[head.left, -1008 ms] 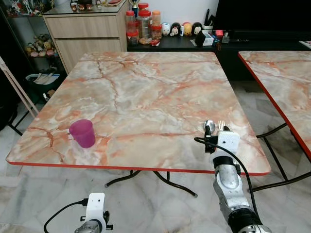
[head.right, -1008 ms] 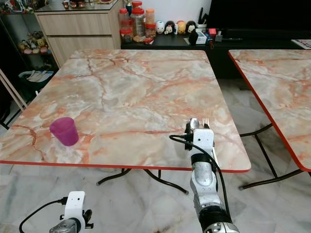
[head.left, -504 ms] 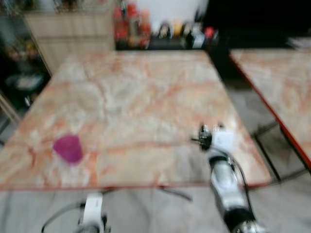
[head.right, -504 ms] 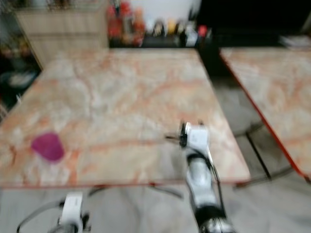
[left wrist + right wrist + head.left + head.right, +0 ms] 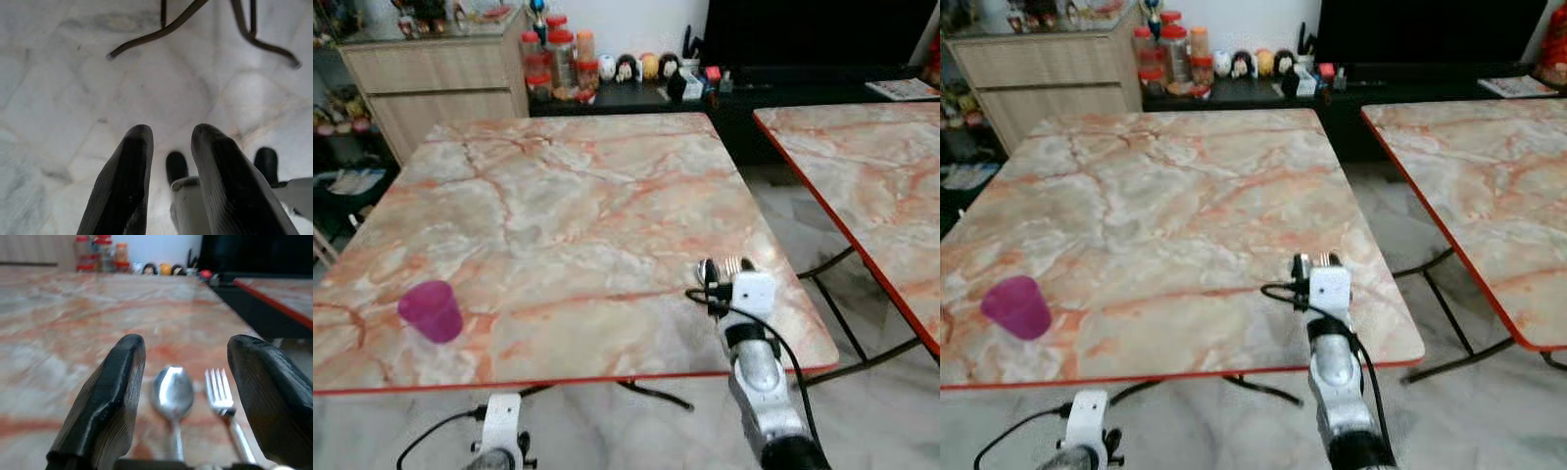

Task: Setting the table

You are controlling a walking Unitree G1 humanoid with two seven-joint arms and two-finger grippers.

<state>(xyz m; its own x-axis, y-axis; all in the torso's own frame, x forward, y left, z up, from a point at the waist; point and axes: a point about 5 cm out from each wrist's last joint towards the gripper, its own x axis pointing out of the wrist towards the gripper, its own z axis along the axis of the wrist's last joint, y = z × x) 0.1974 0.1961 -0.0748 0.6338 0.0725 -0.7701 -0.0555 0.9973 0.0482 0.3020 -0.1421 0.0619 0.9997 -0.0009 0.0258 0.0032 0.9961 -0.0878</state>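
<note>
While the right gripper [image 5: 181, 396] hovers low over the near table [image 5: 568, 206] edge, its fingers spread wide and gripping nothing, the spoon [image 5: 172, 391] and fork [image 5: 220, 394] lie side by side between them. Cutlery looks placed; withdrawing without nudging it seems next. Far off to the gripper's left stands the purple cup [image 5: 431, 310]. The left gripper [image 5: 171, 181] hangs idle, slightly parted, empty.

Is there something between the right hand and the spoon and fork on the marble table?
Nothing visible. The right hand is open, and the silver metal spoon and silver metal fork lie side by side between its fingers on the orange-veined marble table.
</note>
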